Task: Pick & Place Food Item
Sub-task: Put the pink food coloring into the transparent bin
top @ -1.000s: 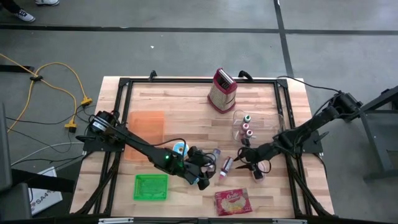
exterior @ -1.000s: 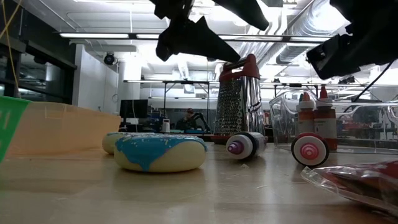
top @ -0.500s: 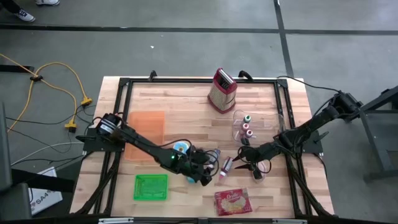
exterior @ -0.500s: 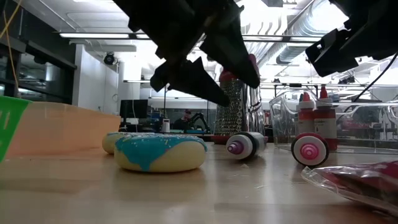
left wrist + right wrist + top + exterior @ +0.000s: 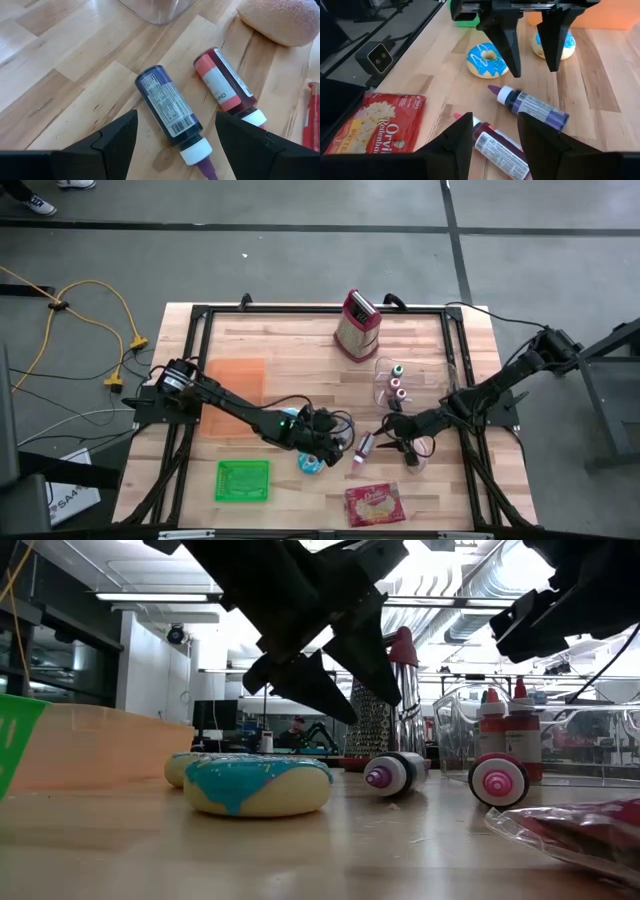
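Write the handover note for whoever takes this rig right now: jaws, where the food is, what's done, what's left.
Left gripper: jaws open, empty, hanging above the purple bottle that lies on the table.
Right gripper: jaws partly open, holding nothing, well above the red bottle.
Food: one blue-iced donut near the table's front edge, a second donut by the orange tray, popcorn bag at the front, a tan bun near the bottles.
Green basket sits front left; nothing shows in it.
Done: nothing gripped.
Left: grip an item and place it.
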